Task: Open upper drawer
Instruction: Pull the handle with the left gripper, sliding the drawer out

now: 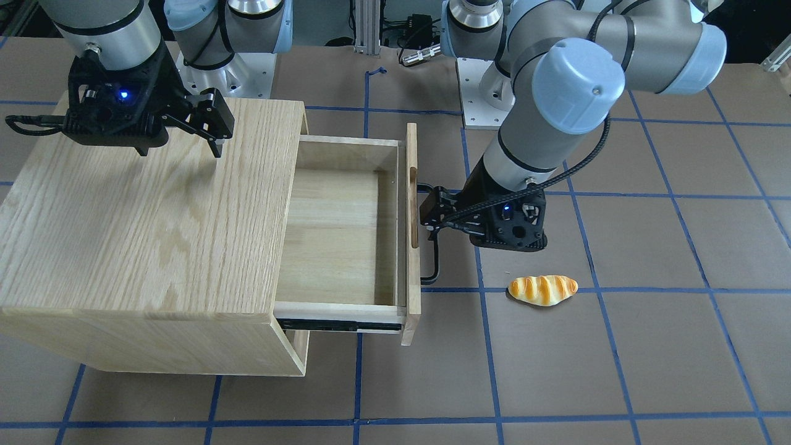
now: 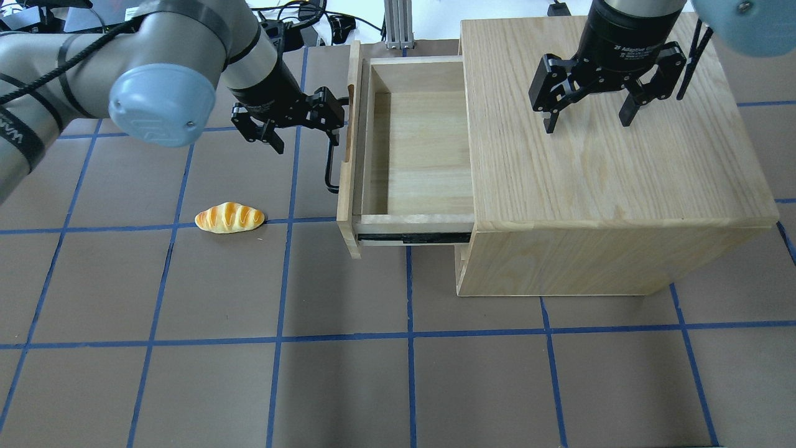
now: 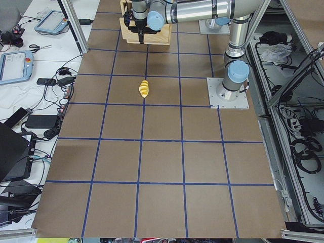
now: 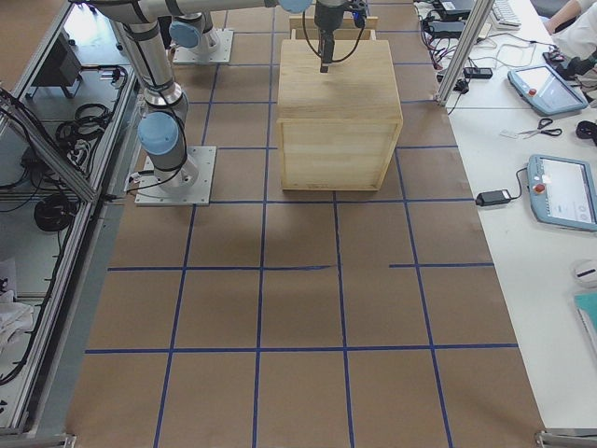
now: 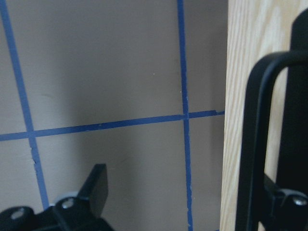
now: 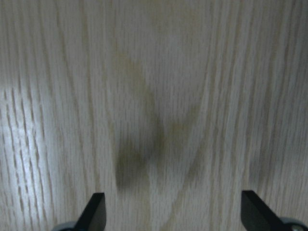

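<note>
The upper drawer (image 1: pixel 334 235) is pulled well out of the cabinet (image 1: pixel 142 216), and its light-wood inside (image 2: pixel 423 155) is bare. Its front panel (image 2: pixel 345 205) carries a black bar handle (image 2: pixel 329 171) and an oblong slot (image 1: pixel 413 210). My left gripper (image 2: pixel 305 134) is open at the far end of the handle. In the left wrist view the handle (image 5: pixel 250 144) stands between the fingers, close to the right one, with a wide gap to the left one. My right gripper (image 2: pixel 586 121) is open and empty, just above the cabinet top (image 6: pixel 154 96).
A toy bread roll (image 1: pixel 542 290) lies on the brown mat beside the drawer front, also seen in the overhead view (image 2: pixel 230 218). A second drawer front shows below the open one (image 2: pixel 461 267). Operator tables with tablets and cables line the mat's far edges (image 3: pixel 30 61).
</note>
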You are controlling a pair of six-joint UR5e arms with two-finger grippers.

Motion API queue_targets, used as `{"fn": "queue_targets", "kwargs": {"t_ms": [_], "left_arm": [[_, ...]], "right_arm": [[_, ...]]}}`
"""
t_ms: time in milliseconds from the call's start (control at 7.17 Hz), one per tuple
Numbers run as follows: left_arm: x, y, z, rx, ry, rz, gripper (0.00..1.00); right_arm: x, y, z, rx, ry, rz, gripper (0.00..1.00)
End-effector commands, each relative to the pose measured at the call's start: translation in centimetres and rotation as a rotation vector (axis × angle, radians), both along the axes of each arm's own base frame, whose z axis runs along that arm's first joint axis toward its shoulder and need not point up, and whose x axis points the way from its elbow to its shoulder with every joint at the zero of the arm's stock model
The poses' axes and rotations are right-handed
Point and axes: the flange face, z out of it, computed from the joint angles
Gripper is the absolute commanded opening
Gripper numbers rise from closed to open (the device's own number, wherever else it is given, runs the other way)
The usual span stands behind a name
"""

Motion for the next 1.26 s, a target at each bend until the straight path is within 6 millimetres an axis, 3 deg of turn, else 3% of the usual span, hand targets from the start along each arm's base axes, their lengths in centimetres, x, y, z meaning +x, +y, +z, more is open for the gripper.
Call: {"fn": "queue_targets", "kwargs": {"t_ms": [0, 279, 558, 837, 1116], "left_arm": [[3.3, 0.2, -0.2, 0.028, -0.007, 0.025, 1.0], [6.0, 0.3, -0.1, 0.029, -0.048, 0.019, 1.0], [6.0, 0.5, 1.4, 0.001, -0.059, 0.032, 1.0], [4.8, 3.4, 7.7, -0.063, -0.12, 0.038, 1.0], [5.3, 7.1, 11.2, -0.08, -0.173, 0.038, 1.0]], "right_arm": [[0.0, 0.0, 0.0, 0.0, 0.0, 0.0, 1.0], [0.0, 0.0, 0.0, 0.0, 0.0, 0.0, 1.0], [0.0, 0.0, 0.0, 0.0, 0.0, 0.0, 1.0], [0.0, 0.0, 0.0, 0.0, 0.0, 0.0, 1.0], [0.0, 0.0, -0.1, 0.001, 0.0, 0.0, 1.0]]}}
